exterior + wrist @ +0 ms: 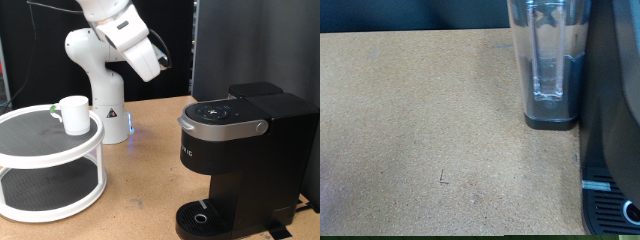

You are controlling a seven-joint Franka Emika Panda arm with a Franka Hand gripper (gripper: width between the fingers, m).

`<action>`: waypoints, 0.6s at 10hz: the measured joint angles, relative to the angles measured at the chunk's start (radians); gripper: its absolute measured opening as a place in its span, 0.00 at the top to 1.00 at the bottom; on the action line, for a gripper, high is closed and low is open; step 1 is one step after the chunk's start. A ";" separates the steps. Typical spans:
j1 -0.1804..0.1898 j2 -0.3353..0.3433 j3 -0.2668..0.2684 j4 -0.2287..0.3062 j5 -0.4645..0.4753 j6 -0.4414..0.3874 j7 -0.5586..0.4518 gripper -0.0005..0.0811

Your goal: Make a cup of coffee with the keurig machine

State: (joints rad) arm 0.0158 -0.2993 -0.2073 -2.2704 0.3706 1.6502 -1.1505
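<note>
Keurig at lower right of exterior view, lid down. Two-tier stand at lower left, cup on its top shelf. Arm's hand top centre, above and between both; gripper fingers unseen, spread can't tell, touching nothing visible.

white cup, black keurig machine with silver-grey lid handle.
</note>
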 joint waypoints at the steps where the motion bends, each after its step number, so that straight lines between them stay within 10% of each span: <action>1: -0.001 -0.012 -0.017 -0.015 0.000 -0.016 -0.053 0.99; 6: -0.026 -0.103 -0.092 -0.045 -0.124 -0.196 -0.279 0.99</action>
State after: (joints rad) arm -0.0104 -0.4024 -0.2998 -2.3150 0.2464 1.4538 -1.4292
